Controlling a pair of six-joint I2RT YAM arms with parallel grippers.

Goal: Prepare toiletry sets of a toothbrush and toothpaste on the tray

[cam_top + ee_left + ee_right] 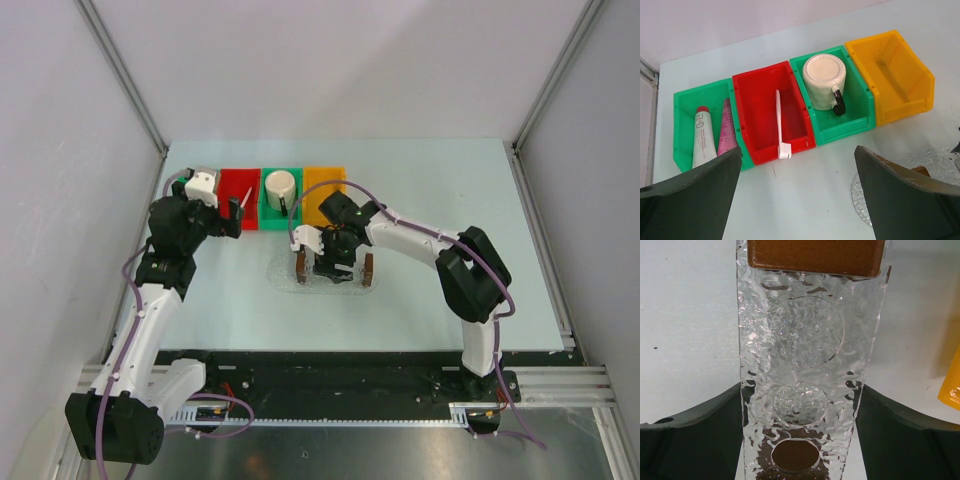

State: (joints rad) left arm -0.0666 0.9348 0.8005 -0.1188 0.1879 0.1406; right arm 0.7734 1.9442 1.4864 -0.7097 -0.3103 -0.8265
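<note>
Over the row of bins at the far left, the left gripper (797, 167) hangs with its jaws spread wide and nothing between them. Below it the toothbrush (779, 120) lies in the red bin (757, 115), its head against the wall nearest the wrist camera. The toothpaste (727, 131) lies in the green end bin (682, 117), pressed alongside a white tube (703, 137). Neither is on the tray (807, 330); we judge no set begun.

The right gripper (330, 260) sits low over the tray, its fingers (695, 435) straddling the long edges. They press on it and hold it. The tray rests on the clear oval mat (283, 282), with a brown block (815, 255) at the far end.

Risks noted:
- The brush is slim and lies close to the bin wall. A finger could strike the wall, or a pinch could roll the handle out.
- If we grip it near one end, the brush may swing and miss the narrow tray.
- The pink tube touches the white one, so a grasp may take both or the wrong one. The soft tube may also squeeze out of the pads.
- The right gripper occupies the tray, so a delivery there risks arm contact unless it clears.
- The tray looks bumpy, yet a nudge may slide it on the mat.
</note>
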